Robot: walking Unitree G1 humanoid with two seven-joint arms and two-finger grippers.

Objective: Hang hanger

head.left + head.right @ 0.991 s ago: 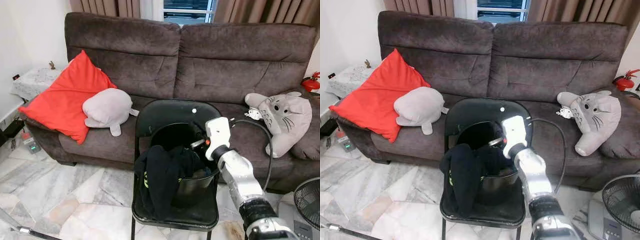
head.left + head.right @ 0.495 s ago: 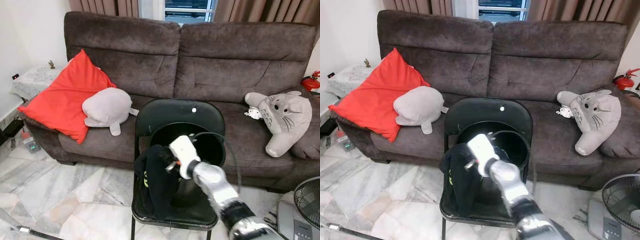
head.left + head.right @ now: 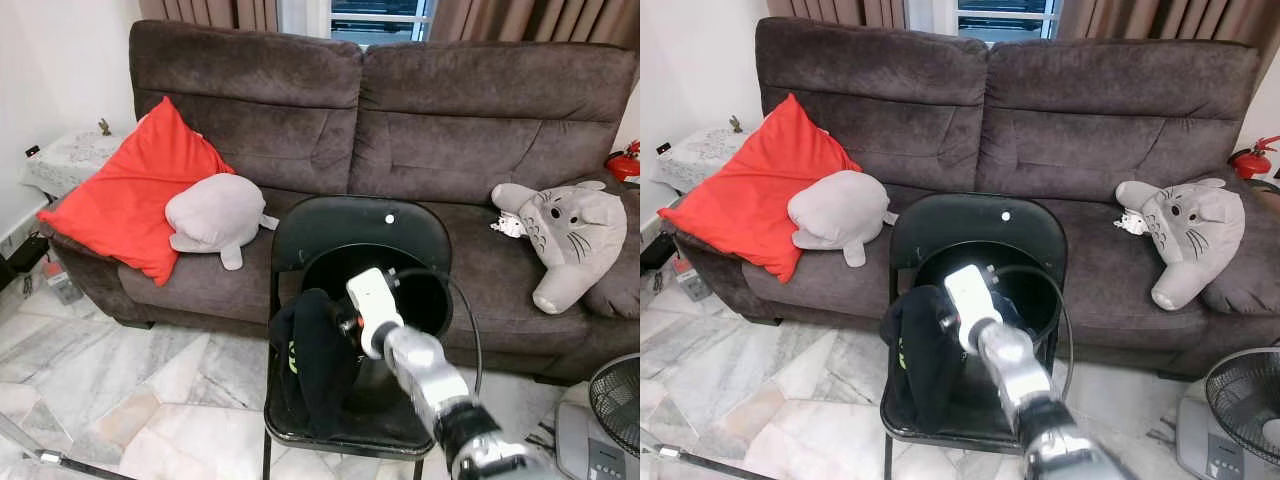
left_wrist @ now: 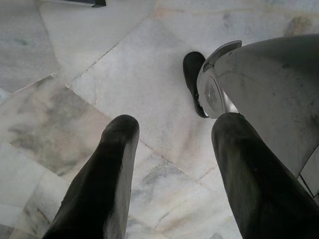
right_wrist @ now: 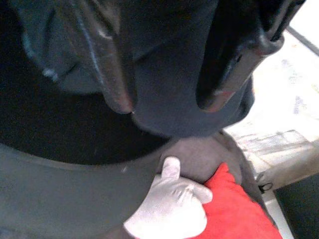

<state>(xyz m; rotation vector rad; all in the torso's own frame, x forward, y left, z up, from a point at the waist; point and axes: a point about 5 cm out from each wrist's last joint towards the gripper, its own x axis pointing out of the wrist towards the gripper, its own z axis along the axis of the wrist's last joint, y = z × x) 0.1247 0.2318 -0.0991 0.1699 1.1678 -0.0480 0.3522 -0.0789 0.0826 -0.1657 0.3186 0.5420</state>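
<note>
**Right hand at the dark garment on the bucket rim**

Ahead of you stands a brown sofa (image 3: 400, 130) with a red cushion (image 3: 130, 195) and a grey plush (image 3: 215, 215) at its left end and a grey cat-like plush toy (image 3: 570, 235) at its right end. In front of it, on the marble floor (image 3: 120, 390), is a black folding chair (image 3: 345, 225) carrying a black bucket (image 3: 425, 290). A dark garment (image 3: 315, 360) is draped over the bucket's left rim and hangs down onto the seat.

Your right hand (image 5: 167, 102) reaches across the bucket's mouth to that garment. In the right wrist view its two fingers (image 5: 107, 64) stand a moderate way apart with dark cloth lying between and behind them; you cannot tell whether they grip it. No hanger can be made out; if one is there, the cloth hides it.

Your left hand (image 4: 172, 149) hangs idle above the floor, fingers spread wide and holding nothing, beside the robot's own foot (image 4: 194, 82).
</note>
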